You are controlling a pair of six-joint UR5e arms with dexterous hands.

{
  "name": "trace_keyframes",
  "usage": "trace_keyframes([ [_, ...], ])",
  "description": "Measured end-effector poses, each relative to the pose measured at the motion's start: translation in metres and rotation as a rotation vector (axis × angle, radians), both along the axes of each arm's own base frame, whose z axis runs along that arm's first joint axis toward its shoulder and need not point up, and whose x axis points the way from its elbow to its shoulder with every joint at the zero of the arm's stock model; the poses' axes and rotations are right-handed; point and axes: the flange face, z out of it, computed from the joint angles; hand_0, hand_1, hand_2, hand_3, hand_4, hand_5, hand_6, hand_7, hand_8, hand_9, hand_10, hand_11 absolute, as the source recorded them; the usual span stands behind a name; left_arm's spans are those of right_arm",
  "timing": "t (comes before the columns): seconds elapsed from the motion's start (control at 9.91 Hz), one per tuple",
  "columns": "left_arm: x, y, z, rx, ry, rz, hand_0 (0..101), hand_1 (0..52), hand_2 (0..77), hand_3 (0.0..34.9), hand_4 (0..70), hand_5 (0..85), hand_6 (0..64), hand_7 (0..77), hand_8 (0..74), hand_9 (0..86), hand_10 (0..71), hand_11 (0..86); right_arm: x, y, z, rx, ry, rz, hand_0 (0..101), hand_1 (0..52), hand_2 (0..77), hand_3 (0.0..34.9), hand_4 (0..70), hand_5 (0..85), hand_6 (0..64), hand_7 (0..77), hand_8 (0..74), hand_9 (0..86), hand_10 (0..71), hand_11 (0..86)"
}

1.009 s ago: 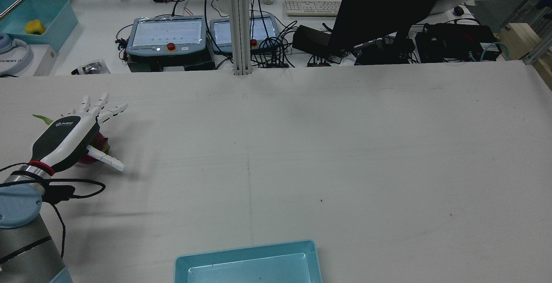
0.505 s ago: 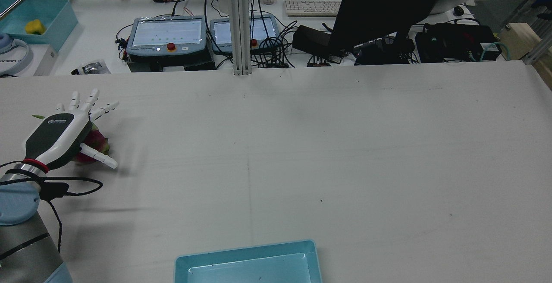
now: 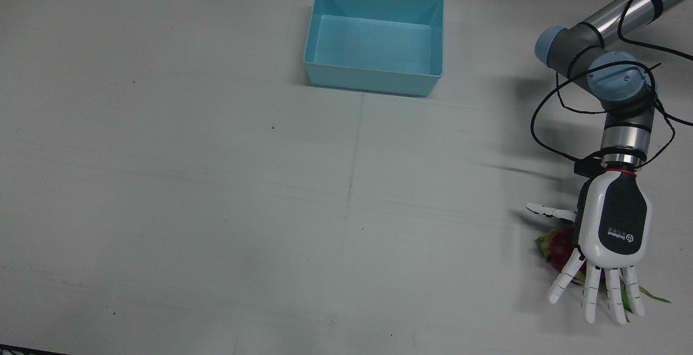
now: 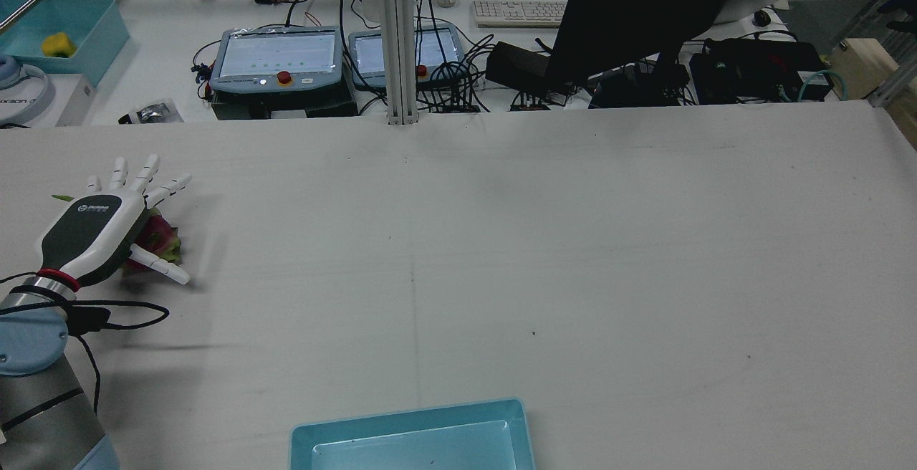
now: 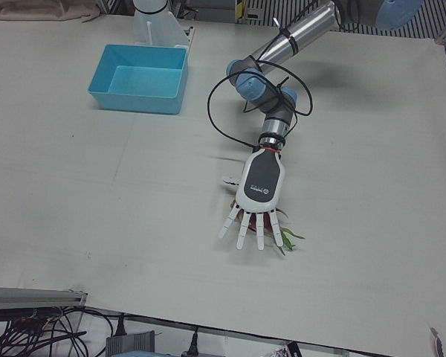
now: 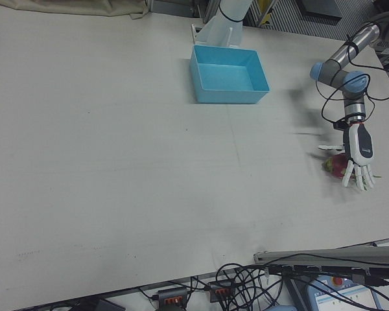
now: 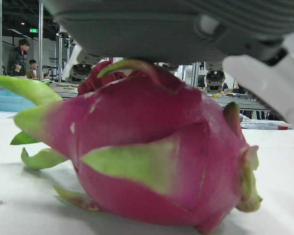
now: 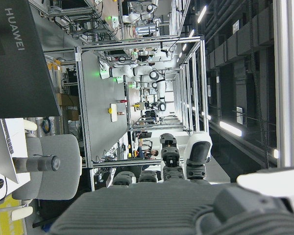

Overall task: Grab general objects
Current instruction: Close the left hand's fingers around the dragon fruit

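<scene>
On the table's [image 3: 216, 182] left side, the left hand [image 3: 612, 236] hovers splayed and empty over the dragon fruit [image 3: 557, 244]; closing off-centre could roll the fruit away

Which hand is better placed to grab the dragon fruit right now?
The left hand. It hovers open directly over the dragon fruit, fingers spread past it. The right hand shows in no table view, only in its own camera, aimed away.
</scene>
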Motion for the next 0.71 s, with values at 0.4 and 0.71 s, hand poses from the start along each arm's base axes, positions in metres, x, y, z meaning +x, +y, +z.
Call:
trace_keyframes([
  [0.4, 0.004, -0.002, 0.003, 0.033, -0.072, 0.002, 45, 0.0, 1.6, 30.3, 5.4, 4.4, 1.1, 1.6, 1.6, 0.5, 13.6, 1.1, 0.0, 0.0, 0.0, 0.0, 0.0, 0.0, 0, 6.0, 1.6, 0.0, 0.0, 74.2, 0.0, 0.0, 0.0, 1.1, 0.0, 1.1],
  [0.71, 0.005, -0.003, 0.014, 0.025, -0.099, 0.002, 42, 0.0, 1.6, 25.3, 6.0, 9.3, 5.5, 9.3, 1.6, 1.1, 13.6, 1.1, 0.0, 0.0, 0.0, 0.0, 0.0, 0.0, 0, 6.0, 1.6, 0.0, 0.0, 74.2, 0.0, 0.0, 0.0, 1.1, 0.0, 1.1],
])
